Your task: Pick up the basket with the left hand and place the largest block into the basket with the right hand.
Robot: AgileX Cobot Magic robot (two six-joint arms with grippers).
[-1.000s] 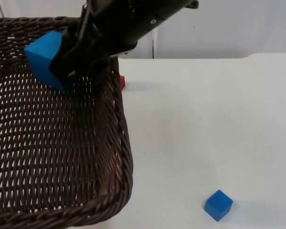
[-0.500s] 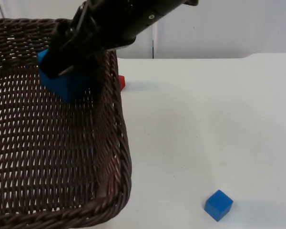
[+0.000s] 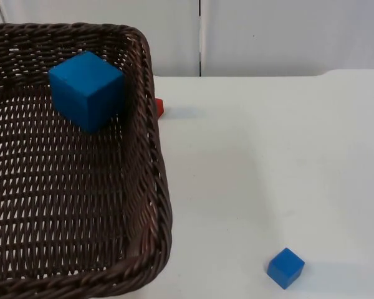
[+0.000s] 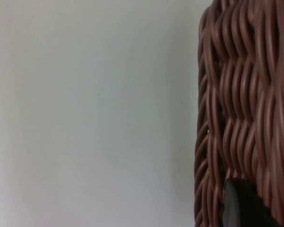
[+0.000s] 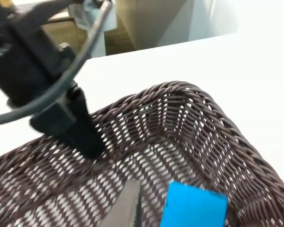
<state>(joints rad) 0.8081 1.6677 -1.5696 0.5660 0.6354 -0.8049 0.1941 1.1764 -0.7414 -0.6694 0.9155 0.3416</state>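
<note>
One large blue block (image 3: 86, 90) inside basket (image 3: 151, 187), left pincer (image 5: 87, 139) gripping rim.

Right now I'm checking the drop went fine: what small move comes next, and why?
Probably pull the right arm clear and keep the basket level: the large blue block lies free inside it, while the left gripper grips the rim.
</note>
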